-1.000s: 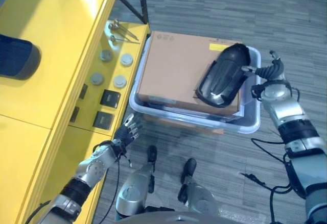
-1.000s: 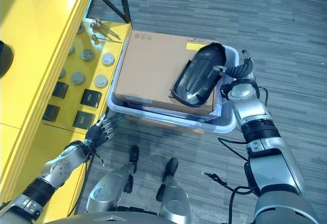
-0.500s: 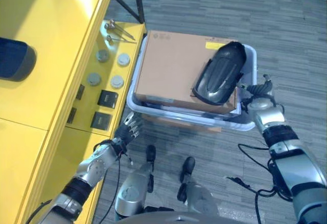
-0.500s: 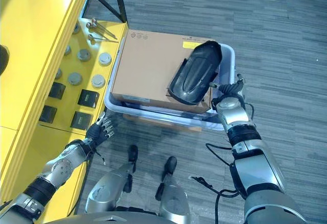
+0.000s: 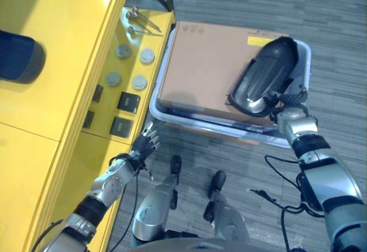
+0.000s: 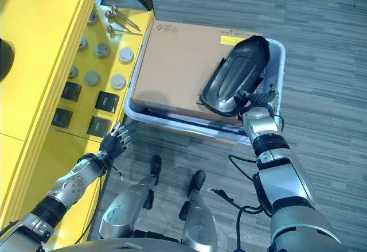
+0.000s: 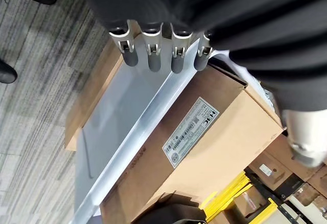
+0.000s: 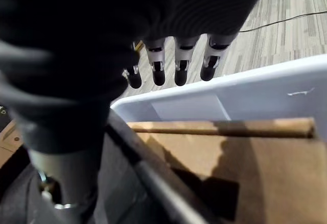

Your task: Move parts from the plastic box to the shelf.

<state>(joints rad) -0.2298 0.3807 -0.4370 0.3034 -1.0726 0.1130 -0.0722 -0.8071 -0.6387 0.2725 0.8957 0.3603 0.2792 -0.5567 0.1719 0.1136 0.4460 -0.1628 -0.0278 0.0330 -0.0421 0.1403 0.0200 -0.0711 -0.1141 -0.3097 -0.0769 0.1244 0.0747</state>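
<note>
Grey plank floor; both robot hands loose and empty, right robot hand (image 6: 256,105) by plastic box (image 6: 277,54), left robot hand (image 6: 116,140) apart.

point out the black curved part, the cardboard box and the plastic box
black curved part (image 5: 266,77), left eye view, middle of its shell
cardboard box (image 5: 200,65), left eye view, bare top face
plastic box (image 6: 133,116), right eye view, near left rim corner

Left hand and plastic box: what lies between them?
Nothing. In the left eye view, bare grey floor separates the left hand, its fingers straight, from the near corner of the plastic box. The yellow shelf stands beside the hand.
</note>
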